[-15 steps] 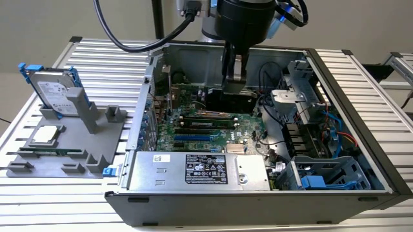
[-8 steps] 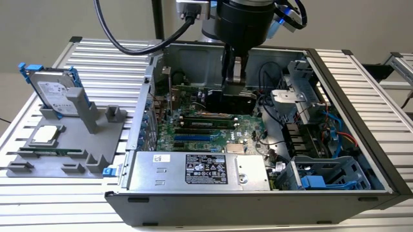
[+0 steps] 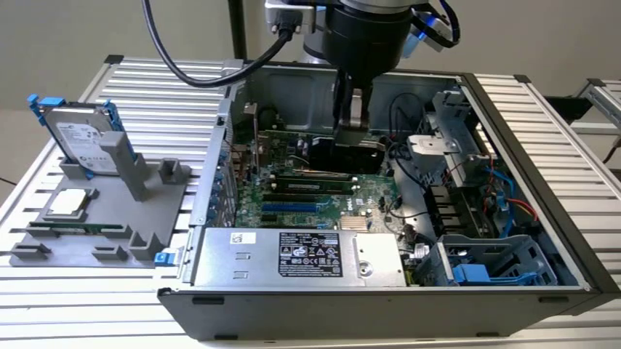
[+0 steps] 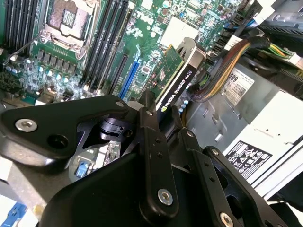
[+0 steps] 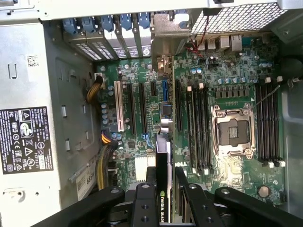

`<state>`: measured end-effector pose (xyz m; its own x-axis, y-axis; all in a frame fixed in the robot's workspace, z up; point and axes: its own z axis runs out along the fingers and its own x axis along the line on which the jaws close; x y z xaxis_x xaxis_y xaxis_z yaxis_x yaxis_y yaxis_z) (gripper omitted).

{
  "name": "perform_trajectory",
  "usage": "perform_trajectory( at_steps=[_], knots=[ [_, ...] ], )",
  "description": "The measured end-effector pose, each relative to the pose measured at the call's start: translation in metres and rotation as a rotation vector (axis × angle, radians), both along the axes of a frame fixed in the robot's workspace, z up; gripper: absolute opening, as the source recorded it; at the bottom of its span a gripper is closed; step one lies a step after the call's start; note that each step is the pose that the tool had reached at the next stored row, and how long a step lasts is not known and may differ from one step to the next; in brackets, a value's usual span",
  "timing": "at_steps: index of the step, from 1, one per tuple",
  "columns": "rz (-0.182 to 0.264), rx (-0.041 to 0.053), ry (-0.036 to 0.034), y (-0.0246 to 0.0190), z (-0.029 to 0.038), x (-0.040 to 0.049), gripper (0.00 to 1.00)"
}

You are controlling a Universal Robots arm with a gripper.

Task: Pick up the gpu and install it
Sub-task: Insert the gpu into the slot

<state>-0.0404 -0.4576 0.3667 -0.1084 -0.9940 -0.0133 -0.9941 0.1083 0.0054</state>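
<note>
My gripper [image 3: 351, 129] reaches down into the open computer case [image 3: 505, 94] and is shut on the gpu [image 3: 339, 154]. The gpu is a green card with a black cooler block. It stands on edge over the motherboard [image 3: 291, 203]. In the first wrist view the gpu [image 5: 163, 161] runs from the gripper [image 5: 164, 189] toward the rear slot covers, in line with the blue slot [image 5: 164, 90]. Its silver bracket [image 5: 165, 28] sits at the rear wall. In the second wrist view the gripper [image 4: 165, 120] clamps the gpu [image 4: 177, 80] by its long edge. Whether it sits in a slot is hidden.
A grey fixture [image 3: 107, 247] at the exterior view's left holds a hard drive [image 3: 83, 134] in a blue frame, a processor chip [image 3: 70, 202] and a memory stick [image 3: 83, 227]. The power supply [image 3: 291, 254] lies along the case's near side in the exterior view. Cable bundles [image 4: 222, 71] and a drive cage [image 3: 485, 269] crowd the exterior view's right.
</note>
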Motion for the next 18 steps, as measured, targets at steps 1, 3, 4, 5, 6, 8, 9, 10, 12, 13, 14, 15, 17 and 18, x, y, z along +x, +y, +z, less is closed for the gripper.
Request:
perform_trajectory(
  at_steps=[1, 3, 4, 5, 6, 8, 9, 10, 12, 13, 14, 15, 17, 18],
  knots=[
    [0.000, 0.0000, 0.0000, 0.0000, -0.0003, 0.0000, 0.00],
    [0.000, 0.0000, 0.0000, 0.0000, -0.0004, 0.0000, 0.00],
    [0.000, 0.0001, 0.0000, 0.0000, -0.0005, 0.0000, 0.00],
    [0.000, 0.0000, 0.0000, 0.0000, -0.0005, 0.0000, 0.00],
    [0.000, 0.0001, 0.0000, 0.0000, -0.0005, 0.0000, 0.00],
    [0.000, 0.0000, 0.0000, 0.0000, -0.0005, 0.0000, 0.00],
    [0.000, 0.0000, 0.0000, 0.0000, -0.0005, 0.0000, 0.00],
    [0.000, 0.0000, 0.0000, 0.0000, -0.0005, 0.0000, 0.00],
    [0.000, 0.0001, 0.0000, 0.0000, -0.0007, 0.0000, 0.00],
    [0.000, 0.0002, -0.0001, 0.0000, -0.0009, 0.0000, 0.00],
    [0.000, 0.0002, -0.0001, 0.0000, -0.0012, 0.0000, 0.00],
    [0.000, 0.0000, 0.0000, 0.0000, -0.0014, 0.0000, 0.00],
    [0.000, 0.0002, -0.0001, 0.0000, -0.0020, 0.0000, 0.00],
    [0.000, 0.0003, -0.0001, 0.0000, -0.0025, 0.0000, 0.00]
  ],
)
